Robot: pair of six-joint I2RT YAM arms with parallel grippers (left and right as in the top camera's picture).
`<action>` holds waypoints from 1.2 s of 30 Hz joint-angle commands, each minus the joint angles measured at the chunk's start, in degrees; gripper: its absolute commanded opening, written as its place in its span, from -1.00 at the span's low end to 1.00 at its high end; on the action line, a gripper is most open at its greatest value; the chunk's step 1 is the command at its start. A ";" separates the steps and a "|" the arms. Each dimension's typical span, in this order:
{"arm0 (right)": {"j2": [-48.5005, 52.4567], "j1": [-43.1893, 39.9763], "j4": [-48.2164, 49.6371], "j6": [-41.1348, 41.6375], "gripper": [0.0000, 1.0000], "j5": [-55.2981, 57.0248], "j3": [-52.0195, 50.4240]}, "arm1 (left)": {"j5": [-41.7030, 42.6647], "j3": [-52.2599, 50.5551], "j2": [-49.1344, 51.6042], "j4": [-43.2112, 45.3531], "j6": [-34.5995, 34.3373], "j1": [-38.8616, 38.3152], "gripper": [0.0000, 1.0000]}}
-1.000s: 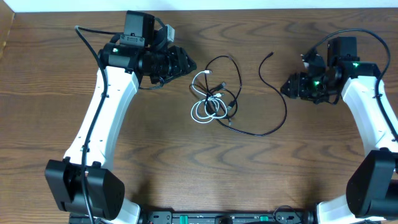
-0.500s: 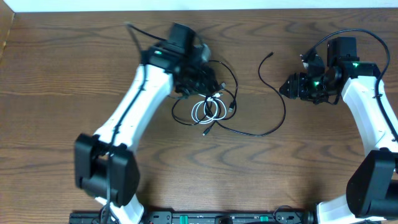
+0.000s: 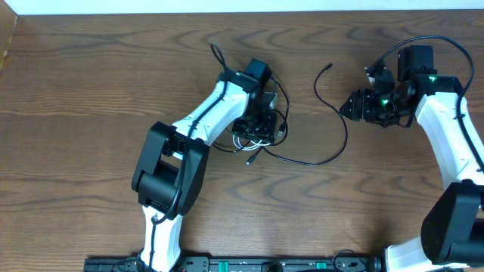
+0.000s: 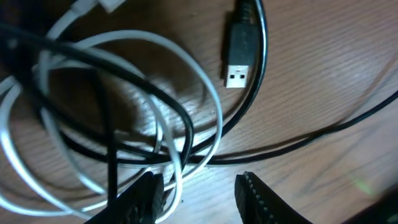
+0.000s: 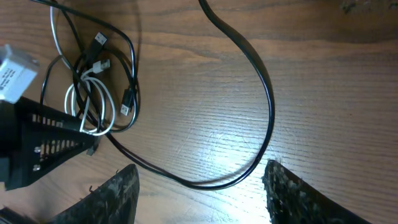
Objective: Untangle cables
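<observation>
The white cable lies in loops on the wooden table, tangled with the black cable, whose USB plug lies beside the loops. In the overhead view my left gripper hovers right over the tangle and hides most of the white cable. Its jaws are open, with a white loop running beside the left finger. The black cable sweeps in a wide arc to the right. My right gripper is open and empty, above that arc. The white coil also shows in the right wrist view.
The brown wooden table spreads all round. Its far edge meets a white wall. The left arm's white link reaches diagonally from the front towards the tangle. The left gripper's body shows in the right wrist view.
My left arm has swung right from the table's left part and come down over the tangle. The cables have shifted a little. The right arm has not moved.
</observation>
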 commanded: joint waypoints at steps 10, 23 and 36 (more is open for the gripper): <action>-0.15 0.20 -0.22 -0.33 0.21 -0.17 1.25 | -2.45 0.85 2.32 -1.57 2.05 0.39 -0.85; -0.94 0.35 1.88 -0.33 -0.01 -6.93 1.25 | 1.88 14.75 -21.11 -3.37 -1.09 1.22 -0.85; -8.44 5.95 8.76 1.90 0.13 -17.44 1.25 | 3.17 14.93 -42.71 12.50 -12.20 9.29 -0.85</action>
